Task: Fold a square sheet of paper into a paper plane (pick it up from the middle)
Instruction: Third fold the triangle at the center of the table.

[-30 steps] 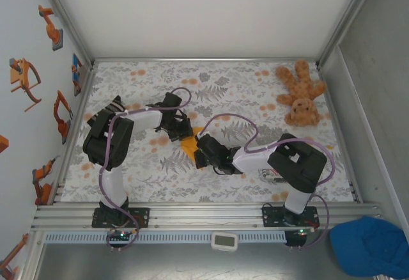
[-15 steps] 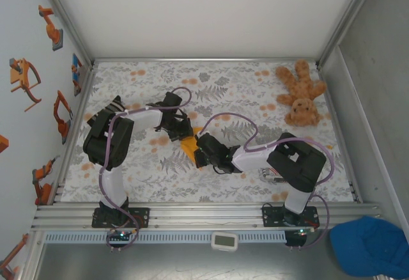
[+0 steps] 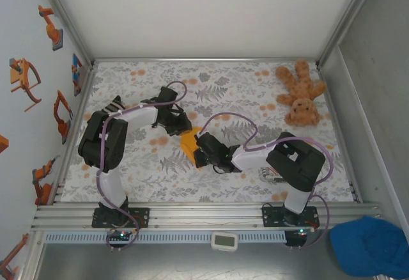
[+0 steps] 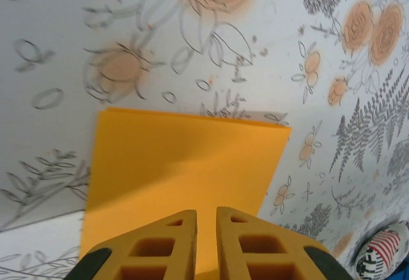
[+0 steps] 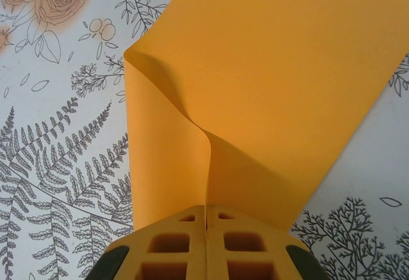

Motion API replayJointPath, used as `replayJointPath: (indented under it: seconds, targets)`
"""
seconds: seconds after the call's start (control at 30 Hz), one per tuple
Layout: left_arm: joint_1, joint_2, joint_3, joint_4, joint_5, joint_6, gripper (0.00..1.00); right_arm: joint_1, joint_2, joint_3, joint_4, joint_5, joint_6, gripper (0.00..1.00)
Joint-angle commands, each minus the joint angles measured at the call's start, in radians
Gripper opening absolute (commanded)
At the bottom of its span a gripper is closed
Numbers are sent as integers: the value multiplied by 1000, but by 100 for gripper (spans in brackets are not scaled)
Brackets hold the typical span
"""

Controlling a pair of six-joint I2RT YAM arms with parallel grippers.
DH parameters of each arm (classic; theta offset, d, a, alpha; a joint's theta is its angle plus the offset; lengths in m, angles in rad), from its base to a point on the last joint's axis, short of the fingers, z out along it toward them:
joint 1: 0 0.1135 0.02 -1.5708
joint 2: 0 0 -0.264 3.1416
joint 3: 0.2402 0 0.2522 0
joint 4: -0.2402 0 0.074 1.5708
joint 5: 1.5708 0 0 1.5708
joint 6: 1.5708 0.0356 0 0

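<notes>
From the top camera, the thin square sheet of bright-orange paper [image 3: 187,143] lay near the middle of the floral-patterned counter [image 3: 255,82], partly raised off it. The left gripper [image 3: 180,125] sat just beside the sheet at its 11 o'clock. The right gripper [image 3: 198,153] met the sheet at its 4 o'clock. A brown plush teddy [image 3: 300,94] lay well apart at 2 o'clock.

In the left wrist view, the left gripper [image 4: 206,213] had its jaws a slim gap apart, with nothing visibly caught between them. The sheet [image 4: 185,165] spread flat toward 12 o'clock from the fingertips. Its far edge was straight and its corners were square against the counter [image 4: 192,37]. A red-and-white striped packet [image 4: 380,254] peeked in at 5 o'clock.

In the right wrist view, the right gripper [image 5: 206,208] was pressed together, pinching the sheet [image 5: 268,88] at its near edge. From that pinch the paper buckled into a soft curl toward 11 o'clock, while the rest rose broad toward 1 o'clock over the counter [image 5: 57,165].

The step looked like an early fold, with one edge being carried over. To do it well, the right gripper should probably carry its edge low and level. The curl could then roll forward evenly instead of kinking at the pinch. The left gripper would best press the flat portion down to anchor it. The two edges should line up squarely before any crease was set, because a skewed first fold would likely leave the plane lopsided.
</notes>
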Motion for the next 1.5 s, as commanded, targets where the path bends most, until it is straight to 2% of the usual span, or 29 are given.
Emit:
replayJointPath:
  seconds: [0.0,0.47,1.47]
  targets:
    - [10,9,-10,-21,19,27,12,-7,8,23,2,-8,11,0]
    - [-3,69,-4,-51,-8,35,7,-19,11,26,19,-40,14,0]
    - [-11,71,-7,-51,-12,35,7,-26,38,34,24,-52,17,0]
